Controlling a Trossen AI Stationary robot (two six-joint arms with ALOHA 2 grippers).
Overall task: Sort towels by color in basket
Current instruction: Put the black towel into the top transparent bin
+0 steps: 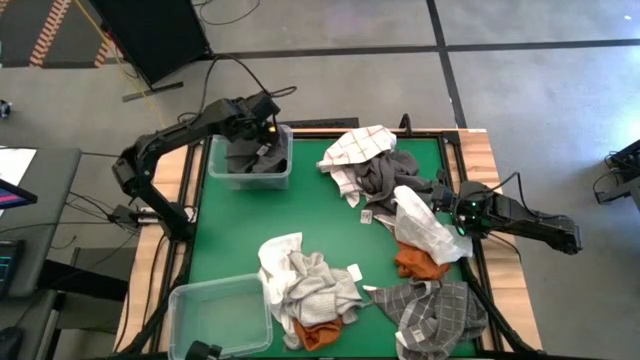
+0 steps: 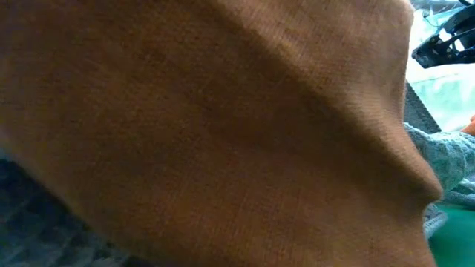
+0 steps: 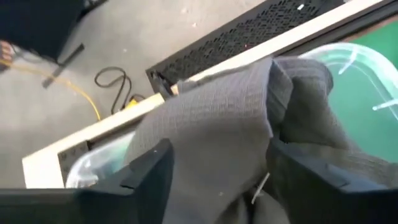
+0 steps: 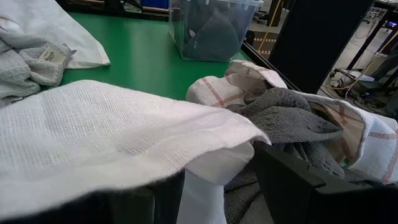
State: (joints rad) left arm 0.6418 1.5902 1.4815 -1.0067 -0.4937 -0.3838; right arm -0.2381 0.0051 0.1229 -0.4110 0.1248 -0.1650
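One dark grey towel (image 3: pixel 230 124) dropping into bin (image 1: pixel 250 175) at eleven o'clock, left gripper (image 1: pixel 262 138) fingers wide; right gripper (image 1: pixel 462 215) part open at white towel (image 1: pixel 425 228). Next: leave grey towel in far bin.

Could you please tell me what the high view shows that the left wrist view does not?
Only the high view shows the right gripper at a white towel, the empty clear bin and the loose towel piles. Only the left wrist view shows the left gripper open, with a dark grey towel between its fingers. Both show the clear bin receiving that towel.
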